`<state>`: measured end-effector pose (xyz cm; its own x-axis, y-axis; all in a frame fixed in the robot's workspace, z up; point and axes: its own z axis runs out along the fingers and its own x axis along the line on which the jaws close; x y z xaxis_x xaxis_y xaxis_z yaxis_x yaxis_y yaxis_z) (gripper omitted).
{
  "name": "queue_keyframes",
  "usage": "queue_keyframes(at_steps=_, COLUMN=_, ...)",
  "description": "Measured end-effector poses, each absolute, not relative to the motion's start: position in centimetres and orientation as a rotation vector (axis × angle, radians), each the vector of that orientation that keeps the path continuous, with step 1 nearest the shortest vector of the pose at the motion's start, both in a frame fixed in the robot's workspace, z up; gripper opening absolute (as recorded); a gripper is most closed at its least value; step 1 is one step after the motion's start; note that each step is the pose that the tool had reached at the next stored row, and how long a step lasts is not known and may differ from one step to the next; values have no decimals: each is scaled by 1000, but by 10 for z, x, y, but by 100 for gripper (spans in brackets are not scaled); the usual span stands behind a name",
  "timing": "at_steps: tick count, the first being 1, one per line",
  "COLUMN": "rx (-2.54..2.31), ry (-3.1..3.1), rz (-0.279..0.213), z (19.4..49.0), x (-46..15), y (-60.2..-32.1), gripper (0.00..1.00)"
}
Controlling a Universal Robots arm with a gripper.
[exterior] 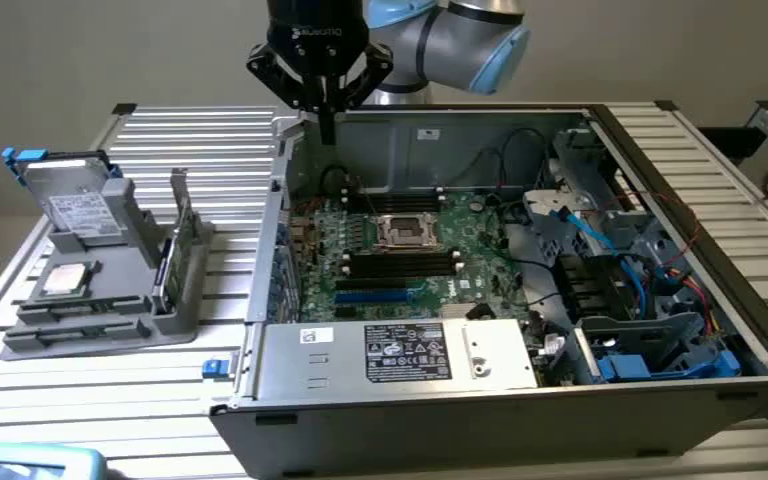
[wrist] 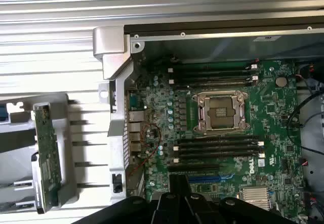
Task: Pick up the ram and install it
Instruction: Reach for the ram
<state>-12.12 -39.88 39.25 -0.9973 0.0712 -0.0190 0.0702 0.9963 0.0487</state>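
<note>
Pincer (exterior: 327,127) shut and empty, hanging above the open computer case (exterior: 491,425) wall at the exterior view's left; the ram (wrist: 47,158) stands on edge in the grey holder (exterior: 97,330) on the counter (exterior: 91,385), well apart

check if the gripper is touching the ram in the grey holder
Apart. In the exterior view the shut gripper hangs over a corner of the computer case, while the ram stands in the grey holder outside the case.

Open case (exterior: 491,420): mobo (exterior: 464,225) reachable from above, cables (exterior: 571,215) crowd beside.
</note>
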Motion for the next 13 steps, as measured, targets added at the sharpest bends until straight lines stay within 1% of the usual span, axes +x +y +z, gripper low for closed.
queue_keyframes(at_steps=13, rx=110, ry=3118, rz=75, z=392, x=-121, y=-399, gripper=11)
